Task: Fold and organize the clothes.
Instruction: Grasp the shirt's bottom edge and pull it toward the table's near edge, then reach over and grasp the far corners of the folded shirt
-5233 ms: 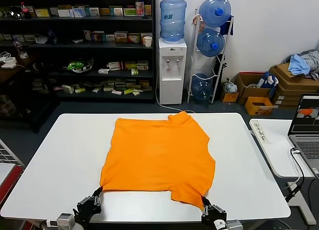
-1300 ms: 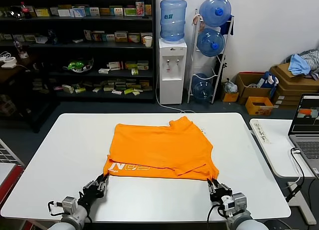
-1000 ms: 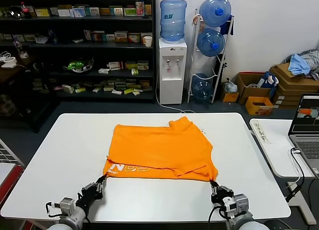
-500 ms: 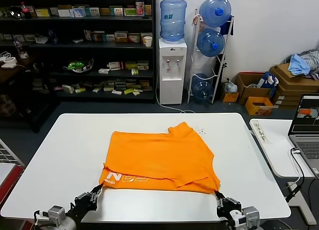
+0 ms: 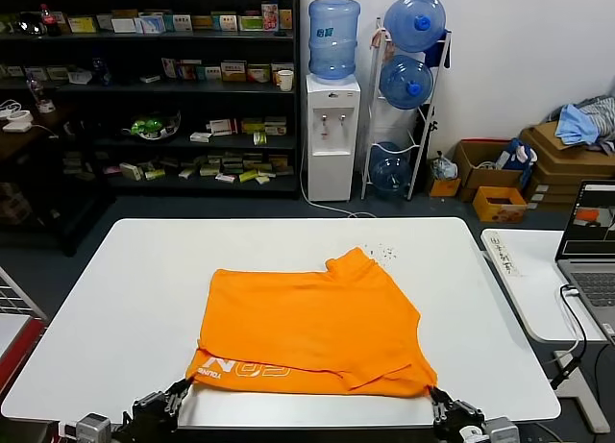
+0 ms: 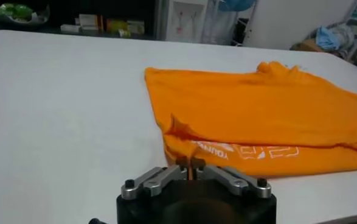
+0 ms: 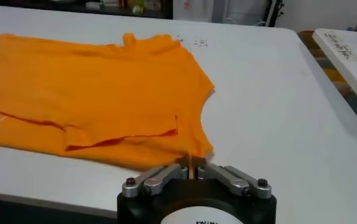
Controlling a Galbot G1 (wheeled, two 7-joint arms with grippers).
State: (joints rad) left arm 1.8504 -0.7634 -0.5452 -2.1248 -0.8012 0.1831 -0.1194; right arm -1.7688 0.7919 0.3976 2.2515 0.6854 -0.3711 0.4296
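Observation:
The orange T-shirt [image 5: 312, 320] lies folded on the white table [image 5: 125, 280], with white lettering along its near edge. My left gripper [image 5: 180, 393] is shut on the shirt's near left corner at the table's front edge; in the left wrist view the gripper [image 6: 190, 163] pinches the orange T-shirt [image 6: 257, 115]. My right gripper [image 5: 437, 401] is shut on the near right corner; in the right wrist view the gripper [image 7: 190, 161] pinches the orange T-shirt [image 7: 87, 85].
A laptop [image 5: 588, 243] sits on a side table at the right. Shelves [image 5: 154, 87], a water dispenser [image 5: 332, 126] and cardboard boxes [image 5: 553, 150] with a blue-grey clothes heap stand behind the table.
Both grippers have pulled the folded shirt toward the table's front edge. The near edge with the lettering now lies closer to me.

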